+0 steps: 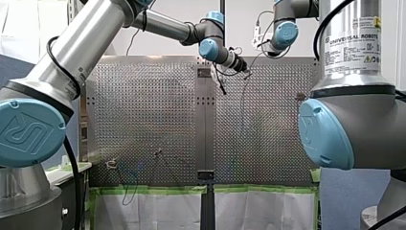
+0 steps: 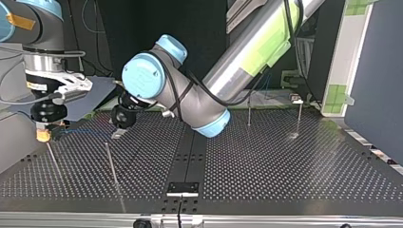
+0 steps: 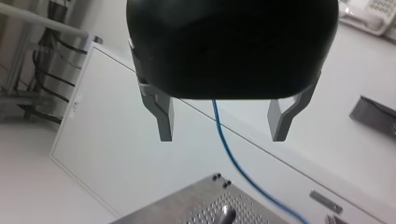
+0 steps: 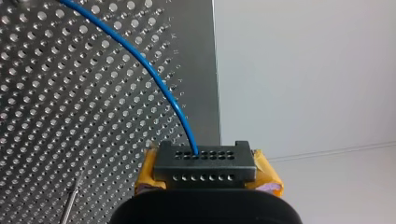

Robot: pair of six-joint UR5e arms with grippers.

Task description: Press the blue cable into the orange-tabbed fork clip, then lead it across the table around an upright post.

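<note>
The blue cable (image 4: 154, 74) is pinched by my right gripper (image 4: 205, 163), yellow pads pressed tight on it, so it can be led. Further along the cable, my left gripper (image 3: 222, 137) is spread wide, nothing held

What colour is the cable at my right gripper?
Blue. The cable shows best in the right wrist view.

Left gripper (image 3: 222, 136) spread; right gripper (image 4: 205, 161) closed
</note>
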